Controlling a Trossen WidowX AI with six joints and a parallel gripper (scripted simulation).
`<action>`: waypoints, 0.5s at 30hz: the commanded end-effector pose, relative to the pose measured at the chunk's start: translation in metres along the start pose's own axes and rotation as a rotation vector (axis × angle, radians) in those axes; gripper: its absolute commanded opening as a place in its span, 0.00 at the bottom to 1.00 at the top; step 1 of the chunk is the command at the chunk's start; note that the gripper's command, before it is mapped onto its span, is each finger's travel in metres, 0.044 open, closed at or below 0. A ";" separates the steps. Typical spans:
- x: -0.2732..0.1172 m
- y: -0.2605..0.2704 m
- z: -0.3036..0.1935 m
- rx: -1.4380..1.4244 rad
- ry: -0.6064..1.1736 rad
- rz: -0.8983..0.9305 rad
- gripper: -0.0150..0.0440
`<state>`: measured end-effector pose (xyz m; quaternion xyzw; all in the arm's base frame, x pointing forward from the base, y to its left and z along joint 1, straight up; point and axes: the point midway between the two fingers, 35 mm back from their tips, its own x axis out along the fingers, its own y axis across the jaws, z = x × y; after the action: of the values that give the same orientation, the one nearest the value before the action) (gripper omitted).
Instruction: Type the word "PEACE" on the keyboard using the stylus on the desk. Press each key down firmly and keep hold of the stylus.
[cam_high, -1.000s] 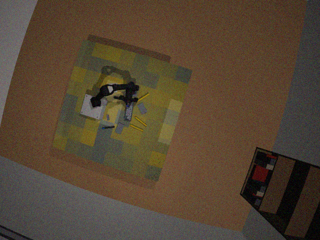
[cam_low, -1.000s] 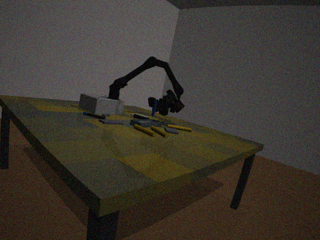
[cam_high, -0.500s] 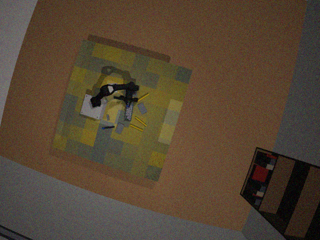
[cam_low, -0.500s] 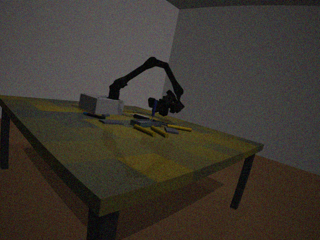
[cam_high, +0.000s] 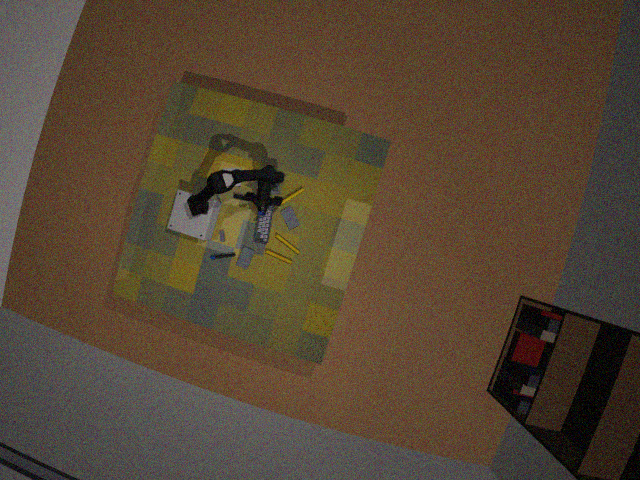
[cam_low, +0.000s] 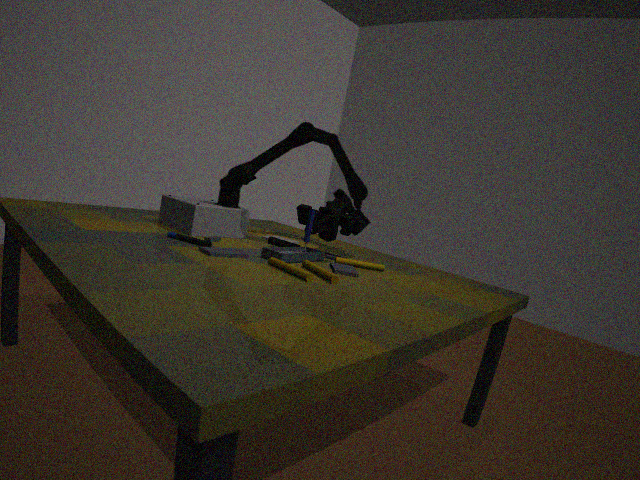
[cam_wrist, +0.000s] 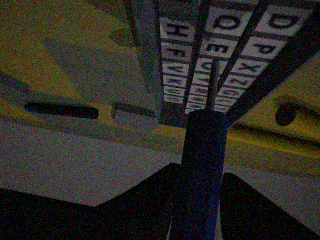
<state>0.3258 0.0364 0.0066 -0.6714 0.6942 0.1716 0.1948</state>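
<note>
The keyboard (cam_high: 263, 232) (cam_low: 293, 254) (cam_wrist: 175, 51) lies on the table. In the wrist view its letter keys run away in three rows; H and F, Q and E, and D, P and X are readable. My gripper (cam_high: 262, 200) (cam_low: 313, 221) (cam_wrist: 199, 178) is shut on the blue stylus (cam_low: 309, 227) (cam_wrist: 203, 145), above the keyboard. The stylus's thin grey tip (cam_wrist: 215, 75) appears at the lower edge of the E key (cam_wrist: 215, 47), over the O key beyond it. Whether the tip touches a key cannot be told. The tip hides part of the O key.
Yellow sticks (cam_high: 287, 243) (cam_low: 360, 264) and grey blocks (cam_high: 290, 217) (cam_low: 343, 269) lie around the keyboard. A dark pen with a blue end (cam_high: 223, 255) (cam_low: 190, 239) (cam_wrist: 62, 110) lies near the white robot base (cam_high: 186, 224) (cam_low: 217, 221).
</note>
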 end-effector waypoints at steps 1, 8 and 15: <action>0.002 0.001 0.002 -0.001 0.001 0.004 0.39; 0.002 0.001 0.003 -0.001 0.001 0.004 0.39; 0.003 0.001 0.005 -0.001 0.001 0.004 0.39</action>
<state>0.3259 0.0364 0.0042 -0.6714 0.6941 0.1716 0.1951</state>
